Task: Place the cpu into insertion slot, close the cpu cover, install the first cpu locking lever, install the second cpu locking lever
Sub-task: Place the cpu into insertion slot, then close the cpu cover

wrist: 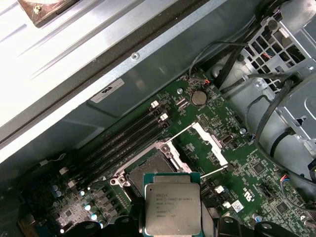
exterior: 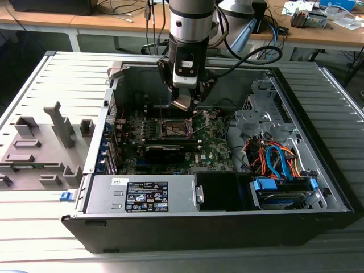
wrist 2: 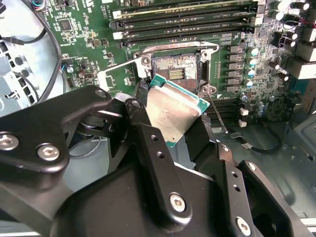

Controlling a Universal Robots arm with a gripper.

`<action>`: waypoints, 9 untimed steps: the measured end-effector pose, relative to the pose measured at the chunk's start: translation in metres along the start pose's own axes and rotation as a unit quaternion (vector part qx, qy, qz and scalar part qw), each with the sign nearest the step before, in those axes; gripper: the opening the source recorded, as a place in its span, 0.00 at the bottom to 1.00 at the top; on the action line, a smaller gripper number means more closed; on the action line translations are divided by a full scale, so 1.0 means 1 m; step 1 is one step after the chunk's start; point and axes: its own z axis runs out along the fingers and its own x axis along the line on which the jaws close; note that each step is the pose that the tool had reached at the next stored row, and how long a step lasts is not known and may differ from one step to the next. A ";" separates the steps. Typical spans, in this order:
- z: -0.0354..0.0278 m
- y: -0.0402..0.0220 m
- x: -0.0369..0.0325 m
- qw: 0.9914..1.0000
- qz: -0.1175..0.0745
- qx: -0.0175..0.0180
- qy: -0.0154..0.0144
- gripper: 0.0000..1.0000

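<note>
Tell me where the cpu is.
The cpu is gripped in the claw, hanging above the open insertion slot on the green board, near the middle of the computer case in the exterior view.

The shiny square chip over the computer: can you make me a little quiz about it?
1. True or false: the small flat square silvery-grey chip already lies inside the square dark-centred metal-rimmed socket.
2. What holds the chip? A: a person's hand. B: the black gripper. C: nothing, it lies loose.
3. Fill in: the socket belongs to a ____ circuit board.

Key: 1 false, it is held above the socket. 2 B. 3 green.
</note>
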 end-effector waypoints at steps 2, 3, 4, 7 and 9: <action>0.0000 0.0000 0.0000 1.000 0.001 0.000 0.000 0.55; 0.0000 0.0000 0.0000 1.000 0.001 0.000 0.000 0.55; 0.0000 0.0000 0.0000 1.000 0.002 0.000 0.000 0.55; 0.0001 0.0000 0.0000 1.000 0.003 0.000 0.000 0.55; 0.0001 0.0000 0.0000 1.000 0.004 0.000 0.000 0.55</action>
